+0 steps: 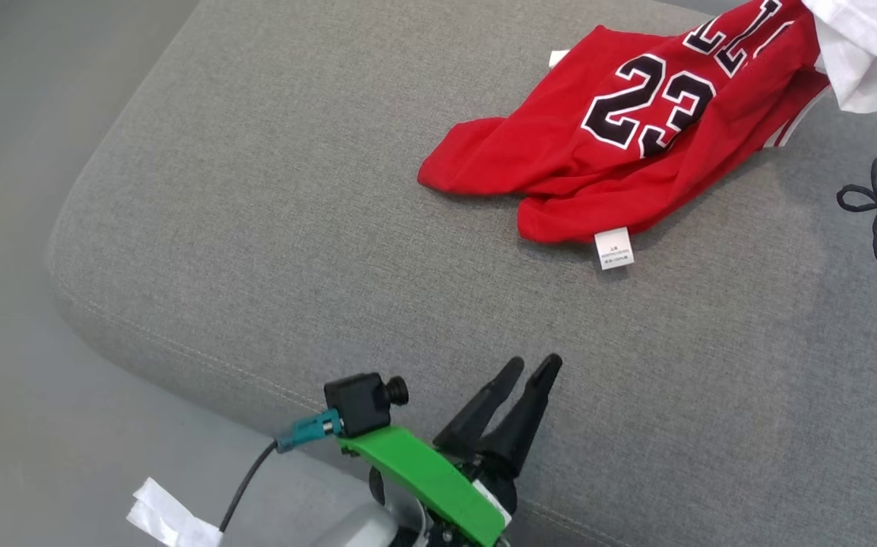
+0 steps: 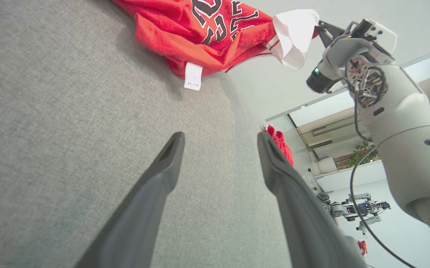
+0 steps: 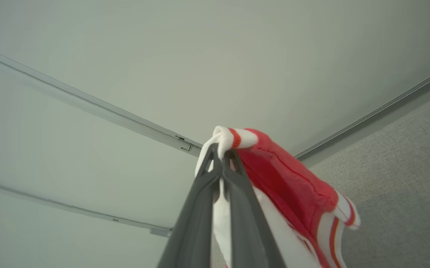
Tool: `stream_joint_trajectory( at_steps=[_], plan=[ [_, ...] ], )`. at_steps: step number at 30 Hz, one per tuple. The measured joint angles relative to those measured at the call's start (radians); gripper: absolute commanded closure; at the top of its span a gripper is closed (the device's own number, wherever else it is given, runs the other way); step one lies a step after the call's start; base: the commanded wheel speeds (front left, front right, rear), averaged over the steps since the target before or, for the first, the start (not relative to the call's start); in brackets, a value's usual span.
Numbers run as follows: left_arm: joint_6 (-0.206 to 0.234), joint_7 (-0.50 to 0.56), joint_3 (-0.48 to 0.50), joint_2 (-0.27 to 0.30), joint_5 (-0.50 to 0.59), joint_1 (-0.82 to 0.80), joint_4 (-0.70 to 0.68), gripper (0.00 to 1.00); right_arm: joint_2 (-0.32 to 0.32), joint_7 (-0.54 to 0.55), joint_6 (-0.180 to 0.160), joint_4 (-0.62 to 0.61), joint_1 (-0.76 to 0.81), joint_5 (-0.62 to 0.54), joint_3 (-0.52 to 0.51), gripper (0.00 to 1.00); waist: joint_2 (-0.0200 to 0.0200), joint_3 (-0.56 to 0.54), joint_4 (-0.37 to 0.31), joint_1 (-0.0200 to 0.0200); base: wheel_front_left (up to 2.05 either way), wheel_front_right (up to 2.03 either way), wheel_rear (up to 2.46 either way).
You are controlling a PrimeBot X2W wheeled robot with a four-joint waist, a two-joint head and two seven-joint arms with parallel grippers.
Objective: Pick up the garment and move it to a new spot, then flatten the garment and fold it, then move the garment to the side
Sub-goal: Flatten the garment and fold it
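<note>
Our right gripper (image 3: pixel 222 152) had its jaws pinched on a trimmed edge of the jersey (image 1: pixel 621 152), holding that end up; the rest lay crumpled on the cushion (image 1: pixel 256 228). Our left gripper (image 1: pixel 533 362) hovered over the cushion, jaws wide, holding nothing.

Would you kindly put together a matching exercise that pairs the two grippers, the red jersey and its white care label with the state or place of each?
Things:
1. left gripper
2. right gripper
3. red jersey
4. care label

States or places:
A. shut on a red-and-white striped edge of cloth
B. lying flat on the grey cushion at the garment's near edge
C. open, holding nothing
D. partly spread on the cushion, one end lifted

Pairs: 1-C, 2-A, 3-D, 4-B.
</note>
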Motion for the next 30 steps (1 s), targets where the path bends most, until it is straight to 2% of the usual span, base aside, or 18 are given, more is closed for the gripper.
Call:
stream_joint_trajectory(
  at_steps=[5, 9, 11, 18, 30],
  plan=[
    [-0.033, -0.008, 0.044, -0.002, -0.142, -0.075, -0.019, 0.00, 0.001, -0.001, 0.000, 0.010, -0.002, 0.000, -0.018, 1.00, 0.0000, 0.013, -0.010, 0.0000, 0.00, 0.00, 0.00],
    [-0.033, -0.008, 0.049, -0.003, -0.185, -0.149, 0.040, 0.00, 0.019, -0.001, 0.000, 0.013, -0.003, 0.002, -0.019, 1.00, 0.0000, 0.022, -0.021, 0.0000, 0.00, 0.00, 0.00],
    [-0.049, -0.008, 0.045, -0.004, -0.213, -0.168, 0.070, 0.00, 0.024, 0.001, 0.000, 0.013, -0.003, 0.003, -0.019, 1.00, 0.0000, 0.026, -0.028, 0.0000, 0.00, 0.00, 0.00],
    [-0.064, -0.008, 0.045, -0.007, -0.221, -0.221, 0.206, 0.00, 0.055, 0.026, 0.000, 0.010, -0.041, 0.003, 0.009, 1.00, 0.0000, 0.048, -0.062, 0.0000, 0.00, 0.00, 0.00],
    [-0.086, -0.016, 0.072, -0.012, -0.324, -0.327, 0.372, 0.00, 0.068, 0.063, 0.000, -0.017, -0.125, 0.003, 0.051, 1.00, 0.0000, 0.115, -0.146, 0.0000, 0.00, 0.00, 0.00]
  ],
)
